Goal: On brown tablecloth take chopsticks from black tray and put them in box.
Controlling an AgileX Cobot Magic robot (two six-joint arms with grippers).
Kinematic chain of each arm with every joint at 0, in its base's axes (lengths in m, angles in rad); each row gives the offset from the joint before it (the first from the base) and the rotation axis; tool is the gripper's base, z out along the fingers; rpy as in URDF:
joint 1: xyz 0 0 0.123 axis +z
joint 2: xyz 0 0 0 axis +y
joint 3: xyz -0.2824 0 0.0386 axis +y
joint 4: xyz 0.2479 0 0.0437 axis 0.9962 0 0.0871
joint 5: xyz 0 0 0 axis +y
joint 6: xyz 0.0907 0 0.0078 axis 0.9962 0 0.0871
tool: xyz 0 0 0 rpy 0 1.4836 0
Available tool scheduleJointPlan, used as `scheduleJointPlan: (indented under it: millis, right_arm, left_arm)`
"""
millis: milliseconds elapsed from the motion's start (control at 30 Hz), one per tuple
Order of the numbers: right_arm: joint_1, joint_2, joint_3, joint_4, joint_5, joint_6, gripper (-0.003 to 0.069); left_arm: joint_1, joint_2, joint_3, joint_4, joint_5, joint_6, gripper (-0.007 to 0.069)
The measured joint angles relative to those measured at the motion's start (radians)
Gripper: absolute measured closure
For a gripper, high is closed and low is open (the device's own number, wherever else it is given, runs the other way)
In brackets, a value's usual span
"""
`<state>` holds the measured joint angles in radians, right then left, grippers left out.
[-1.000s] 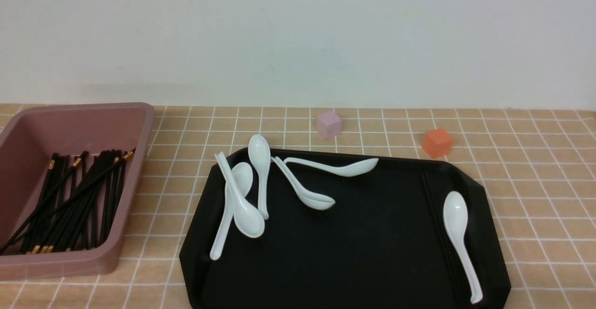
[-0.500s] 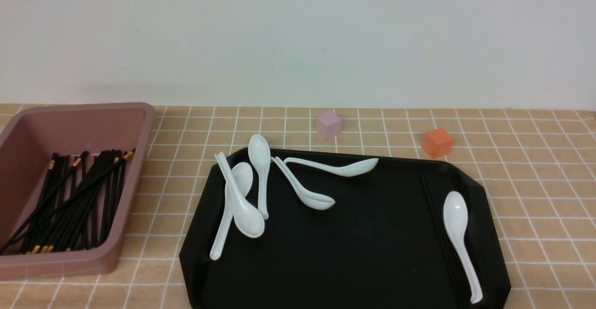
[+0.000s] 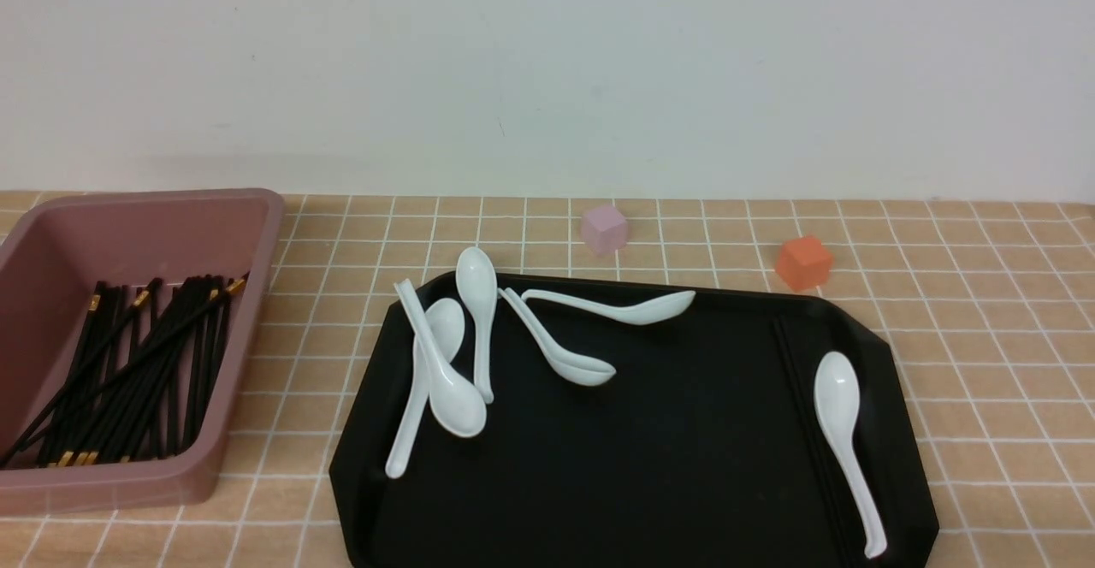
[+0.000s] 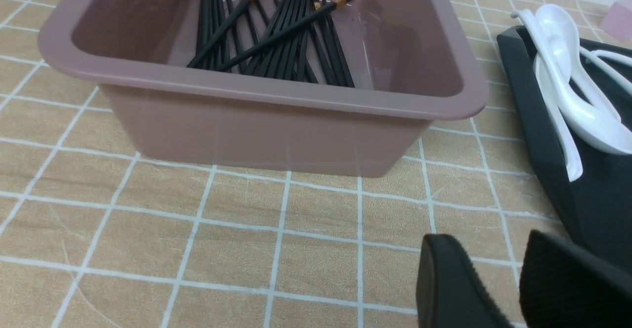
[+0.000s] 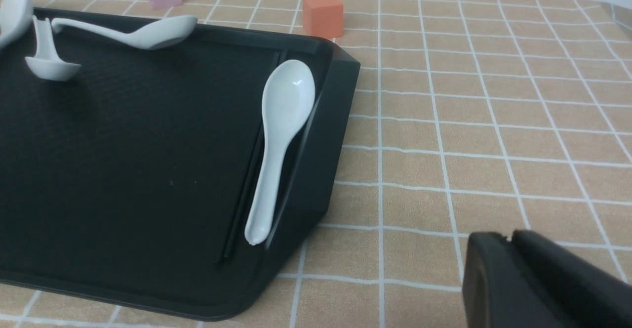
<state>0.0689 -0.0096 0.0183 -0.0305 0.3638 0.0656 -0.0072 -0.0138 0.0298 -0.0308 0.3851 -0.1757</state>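
Observation:
The pink box [image 3: 257,234] stands at the left on the brown tablecloth [image 3: 984,311] and holds several black chopsticks [image 3: 128,363]. In the left wrist view the same chopsticks [image 4: 281,36] lie inside the box [image 4: 276,120]. A thin pair of chopsticks [image 3: 800,397] lies on the black tray [image 3: 650,465] near its right rim, beside a white spoon [image 3: 838,414]. That pair of chopsticks [image 5: 245,189] also shows in the right wrist view. My left gripper [image 4: 491,244] is open and empty, low over the cloth between box and tray. My right gripper [image 5: 508,236] is shut and empty, over the cloth right of the tray [image 5: 316,170]. Neither arm shows in the front view.
Several white spoons [image 3: 445,371] lie on the tray's left and middle. A lilac cube [image 3: 604,227] and an orange cube [image 3: 802,262] sit on the cloth behind the tray. A white wall closes the back.

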Motion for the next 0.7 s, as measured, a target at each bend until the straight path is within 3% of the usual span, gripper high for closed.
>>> scheduleJointPlan:
  millis: [700]
  right_arm:
    - [0.000, 0.000, 0.000, 0.000, 0.000, 0.000, 0.0563]
  left_arm:
    - [0.000, 0.000, 0.000, 0.000, 0.000, 0.000, 0.0386]
